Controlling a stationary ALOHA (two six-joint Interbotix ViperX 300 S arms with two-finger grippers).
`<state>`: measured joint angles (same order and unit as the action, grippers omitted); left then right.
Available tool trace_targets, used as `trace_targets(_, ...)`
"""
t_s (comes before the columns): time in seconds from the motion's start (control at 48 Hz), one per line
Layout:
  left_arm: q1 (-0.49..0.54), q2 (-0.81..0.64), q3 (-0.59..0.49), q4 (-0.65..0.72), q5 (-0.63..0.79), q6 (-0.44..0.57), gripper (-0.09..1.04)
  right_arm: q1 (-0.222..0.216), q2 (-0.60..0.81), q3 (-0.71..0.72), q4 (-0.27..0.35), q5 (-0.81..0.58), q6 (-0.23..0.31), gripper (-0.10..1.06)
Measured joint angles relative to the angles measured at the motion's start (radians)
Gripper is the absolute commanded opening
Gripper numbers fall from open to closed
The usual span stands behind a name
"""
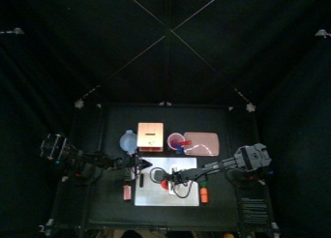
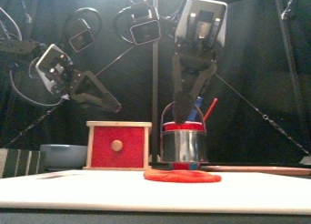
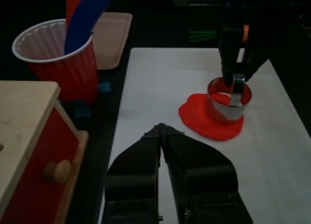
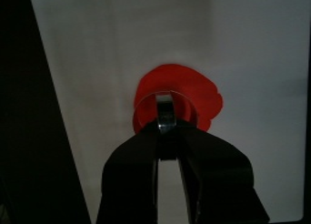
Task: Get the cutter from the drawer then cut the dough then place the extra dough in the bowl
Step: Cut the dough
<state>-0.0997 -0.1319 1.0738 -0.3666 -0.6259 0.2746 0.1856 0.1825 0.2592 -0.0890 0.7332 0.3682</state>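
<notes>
Holding the round metal cutter point(image 2: 183, 144) just above the red dough point(image 2: 183, 177) near the middle of the white cutting board point(image 2: 73, 191).

The right gripper point(image 2: 185, 114) is clamped on the cutter's wire handle. The left gripper point(image 3: 159, 129), off the board's left edge, looks closed on nothing. Fetching appears done and cutting is in hand; moving the extra dough to the blue-grey bowl point(image 2: 64, 149) behind the board is left. The front view shows the cutter just above the dough, while the right wrist view shows its ring inside the dough's outline.

Black table point(image 1: 104, 121): white cutting board point(image 1: 155, 195) toward the front edge; blue-grey bowl point(image 1: 127, 140), wooden box point(image 1: 150, 134), red cup point(image 1: 177, 140) and pink tray point(image 1: 210, 143) in a row behind it
</notes>
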Motion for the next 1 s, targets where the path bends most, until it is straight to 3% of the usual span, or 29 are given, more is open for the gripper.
trace_targets(0.438,-0.003,-0.005,0.003,-0.014,-0.002,0.0,0.46,-0.011,0.017,-0.002,-0.041,-0.005,0.0,0.49)
trace_targets(1.0,-0.006,-0.005,0.008,-0.021,-0.002,0.0,0.46,-0.014,0.032,-0.003,-0.043,-0.021,0.009,0.5)
